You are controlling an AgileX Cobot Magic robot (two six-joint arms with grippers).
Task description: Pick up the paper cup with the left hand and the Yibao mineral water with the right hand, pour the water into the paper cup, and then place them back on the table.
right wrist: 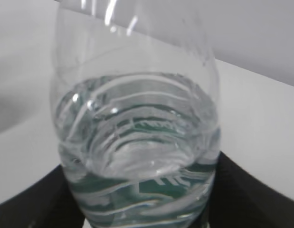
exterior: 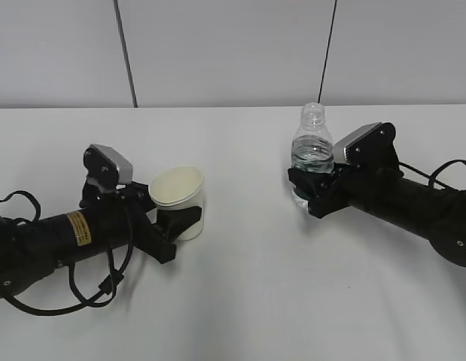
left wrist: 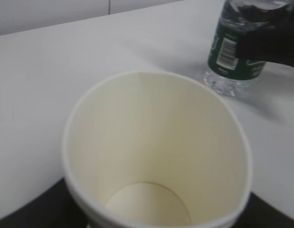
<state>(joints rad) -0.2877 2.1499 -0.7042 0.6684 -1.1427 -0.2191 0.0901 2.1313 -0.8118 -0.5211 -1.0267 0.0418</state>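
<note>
The white paper cup (exterior: 178,197) stands upright on the table (exterior: 240,301), left of centre. My left gripper (exterior: 178,219), on the arm with the yellow sticker, is shut on its lower half. In the left wrist view the cup (left wrist: 156,142) fills the frame; its cream inside is empty, and a black finger (left wrist: 33,209) shows at the bottom corner. The Yibao mineral water (exterior: 313,150), capless and part full, stands upright right of centre with my right gripper (exterior: 309,189) part open around its green-labelled middle. In the right wrist view the bottle (right wrist: 137,133) sits between my black fingers (right wrist: 28,204).
The bottle's green label and base (left wrist: 230,57) show at the top right of the left wrist view, about a hand's width from the cup. Black cables (exterior: 89,289) trail beside the left arm. A grey wall (exterior: 233,45) bounds the table's far edge.
</note>
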